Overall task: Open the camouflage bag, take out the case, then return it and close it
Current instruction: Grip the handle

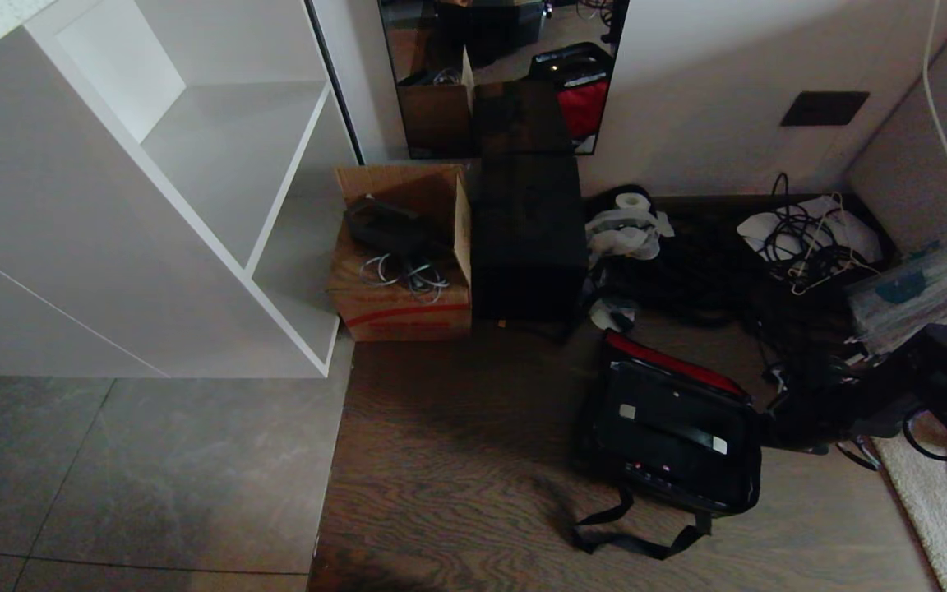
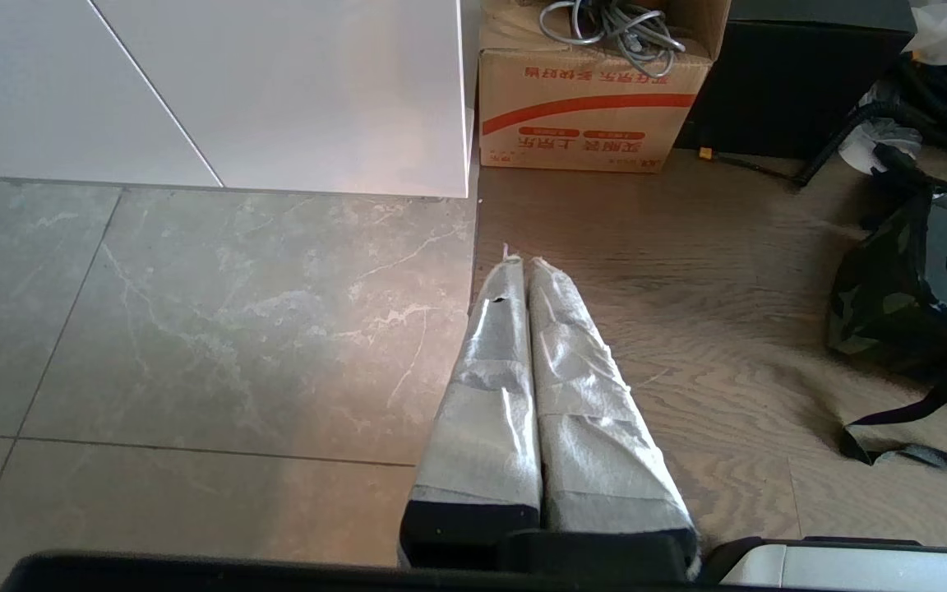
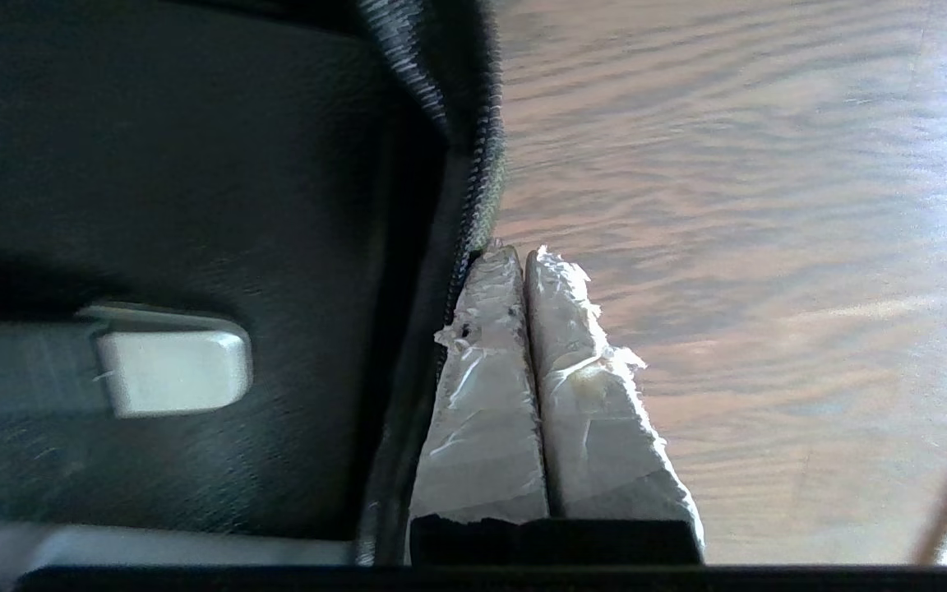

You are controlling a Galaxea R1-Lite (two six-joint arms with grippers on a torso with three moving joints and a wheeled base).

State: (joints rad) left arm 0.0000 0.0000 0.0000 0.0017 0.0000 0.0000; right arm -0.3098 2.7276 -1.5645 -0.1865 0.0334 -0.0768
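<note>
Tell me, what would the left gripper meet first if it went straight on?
Probably the wood floor, then the cardboard box by the shelf. The left gripper is shut and points that way; depth is unclear.

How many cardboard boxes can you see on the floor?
1. The cardboard box sits on the floor between the white shelf unit and a black box, with cables lying on top. Another could be hidden in the clutter on the right.

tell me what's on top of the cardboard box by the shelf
On the cardboard box lie a coil of grey cable and a dark object; what sits beneath them inside is covered.
</note>
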